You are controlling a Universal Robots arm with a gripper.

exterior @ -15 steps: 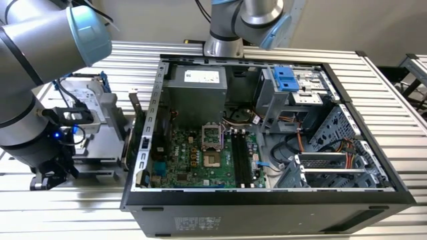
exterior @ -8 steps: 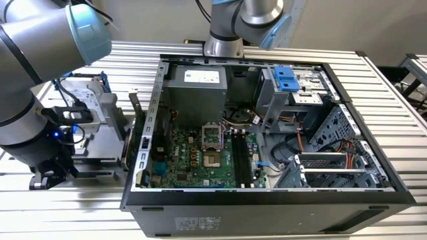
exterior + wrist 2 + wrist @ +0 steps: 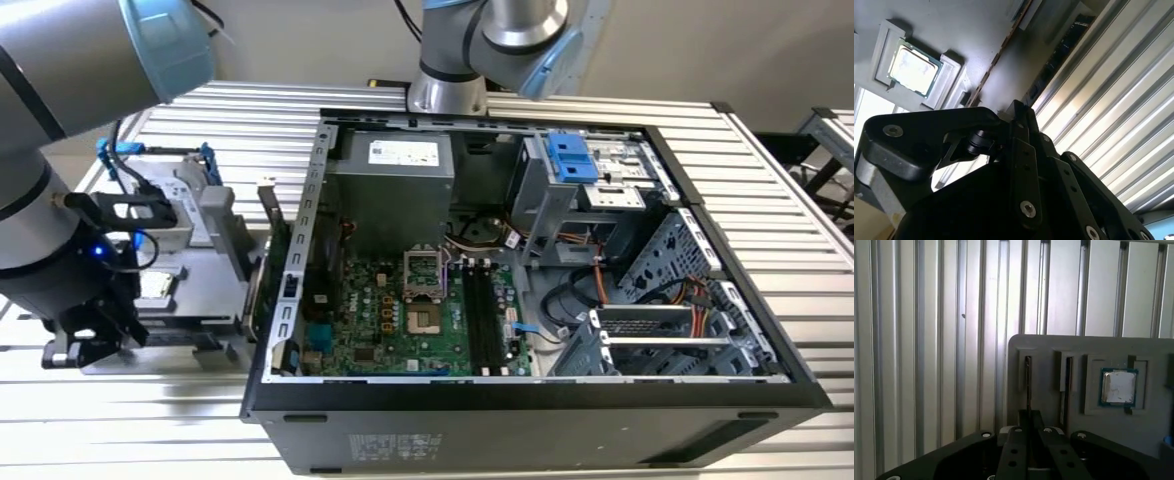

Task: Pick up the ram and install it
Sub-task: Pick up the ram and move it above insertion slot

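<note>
Two thin dark ram sticks stand edgewise in the grey slotted tray (image 3: 1054,345), lower left of the exterior view. The black claw (image 3: 1030,415) looks clamped on the end of one: the pick-up step, calling for a straight lift out of the slot.

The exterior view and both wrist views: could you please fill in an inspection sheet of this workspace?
Surface: slatted metal table carrying an open computer case and a gray tray.
Job's things: the ram stands on edge in two tray slots; the long motherboard slots appear empty.
Clutter: a processor chip sits in a tray recess.
Gripper: the gripper is at the tray, lined up with the ram.
Cables: orange and black wires inside the case.
Surroundings: a pale wall behind the table; another metal frame at the far right.
</note>
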